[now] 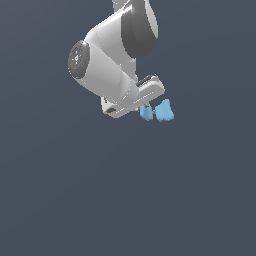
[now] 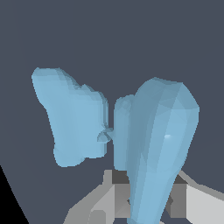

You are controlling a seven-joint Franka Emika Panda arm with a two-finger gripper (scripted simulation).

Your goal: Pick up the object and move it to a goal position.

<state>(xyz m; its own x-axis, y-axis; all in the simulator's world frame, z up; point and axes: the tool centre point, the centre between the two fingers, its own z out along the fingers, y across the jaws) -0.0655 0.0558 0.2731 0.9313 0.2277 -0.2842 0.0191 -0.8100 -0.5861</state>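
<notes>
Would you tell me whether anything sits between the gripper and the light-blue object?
Nothing does: in the wrist view the gripper meets the light-blue object directly.

object (image 1: 159,111) just below the arm's (image 1: 112,60) end, toward the exterior view's right, at the jaws

Background (image 1: 60,200) is just 1 flat slate-blue backdrop everywhere, evenly lit, no walls, floor edge or furniture to make out. Wrist view has a black corner (image 2: 6,205) too.

exterior view distant, wrist view close, sharing object (image 1: 159,111) (image 2: 131,131)
</notes>
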